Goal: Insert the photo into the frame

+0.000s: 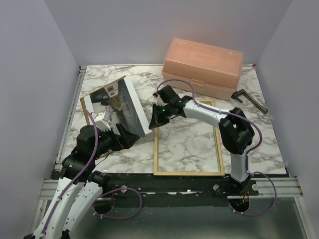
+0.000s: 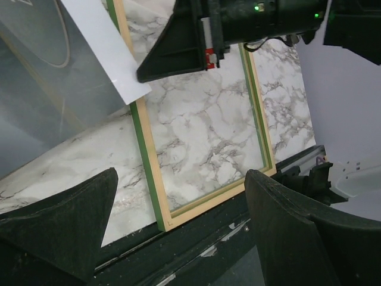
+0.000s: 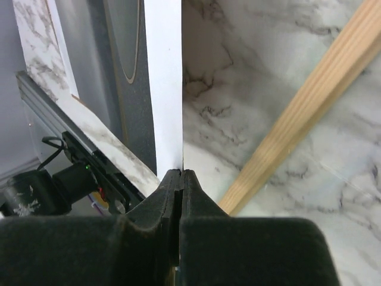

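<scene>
The photo [image 1: 117, 107] is lifted off the table and tilted, grey printed side up, over the left half. My right gripper [image 1: 155, 119] is shut on its right corner; the white border runs straight into the closed jaws in the right wrist view [image 3: 164, 77]. The frame [image 1: 188, 139] lies flat at centre, pale wood side up, with a green edge showing in the left wrist view [image 2: 149, 173]. My left gripper [image 1: 125, 139] is open and empty, just below the photo's near edge, with its jaws wide apart [image 2: 181, 179].
A peach plastic box [image 1: 202, 67] stands at the back right. A black L-shaped tool [image 1: 249, 99] lies at the right. A brown edge [image 1: 99, 87] shows behind the photo's far side. Black rails run along the near table edge [image 1: 169, 186].
</scene>
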Robot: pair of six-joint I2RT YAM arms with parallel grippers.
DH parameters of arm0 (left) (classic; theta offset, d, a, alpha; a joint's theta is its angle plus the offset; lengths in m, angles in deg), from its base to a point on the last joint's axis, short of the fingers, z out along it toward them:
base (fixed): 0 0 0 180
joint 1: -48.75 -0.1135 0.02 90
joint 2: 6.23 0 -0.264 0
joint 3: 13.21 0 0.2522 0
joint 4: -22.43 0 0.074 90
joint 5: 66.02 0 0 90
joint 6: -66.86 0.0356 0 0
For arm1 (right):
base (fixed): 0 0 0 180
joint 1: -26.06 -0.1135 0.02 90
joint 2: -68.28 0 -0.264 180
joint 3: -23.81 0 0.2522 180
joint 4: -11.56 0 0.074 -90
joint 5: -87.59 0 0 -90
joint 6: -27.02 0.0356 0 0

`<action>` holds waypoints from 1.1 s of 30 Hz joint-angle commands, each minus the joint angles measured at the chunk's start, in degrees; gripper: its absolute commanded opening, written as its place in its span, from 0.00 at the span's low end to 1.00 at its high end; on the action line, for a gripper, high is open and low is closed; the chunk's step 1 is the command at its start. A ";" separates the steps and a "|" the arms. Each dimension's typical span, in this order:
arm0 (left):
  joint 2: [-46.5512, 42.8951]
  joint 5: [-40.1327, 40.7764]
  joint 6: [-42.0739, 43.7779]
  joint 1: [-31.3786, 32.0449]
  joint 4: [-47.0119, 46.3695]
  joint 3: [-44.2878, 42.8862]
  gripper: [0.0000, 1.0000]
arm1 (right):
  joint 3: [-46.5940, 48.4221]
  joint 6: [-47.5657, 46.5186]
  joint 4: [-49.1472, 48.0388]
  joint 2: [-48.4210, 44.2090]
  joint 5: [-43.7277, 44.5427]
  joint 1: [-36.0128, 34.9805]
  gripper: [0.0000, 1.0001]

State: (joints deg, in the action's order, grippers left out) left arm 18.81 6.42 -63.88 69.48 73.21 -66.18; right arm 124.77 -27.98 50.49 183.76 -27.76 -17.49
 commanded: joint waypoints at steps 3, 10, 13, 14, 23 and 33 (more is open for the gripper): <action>0.72 -2.01 -1.78 -0.25 -2.71 2.22 0.89 | -10.46 -0.05 0.65 -10.28 4.13 -0.34 0.00; 1.54 -2.32 -3.13 -0.25 -4.23 4.88 0.89 | -16.59 1.45 -2.47 -12.59 2.49 -0.39 0.00; 1.84 -2.31 -3.05 -0.25 -4.14 5.36 0.89 | -16.20 1.44 -3.15 -12.19 2.57 -0.39 0.15; 1.84 -2.31 -3.04 -0.25 -4.15 5.44 0.89 | -15.70 1.27 -3.30 -12.03 2.97 -0.40 0.26; 1.98 -2.08 -3.08 -0.25 -4.30 7.07 0.89 | -7.80 -1.18 1.97 -6.41 4.90 -0.39 0.57; 6.20 4.17 -8.66 -0.25 -1.43 9.99 0.83 | 0.77 -3.31 3.70 0.65 2.39 -0.74 0.75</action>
State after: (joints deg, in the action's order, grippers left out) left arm 22.92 6.09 -67.98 69.48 70.00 -58.33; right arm 121.15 -29.55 52.30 181.71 -24.33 -17.52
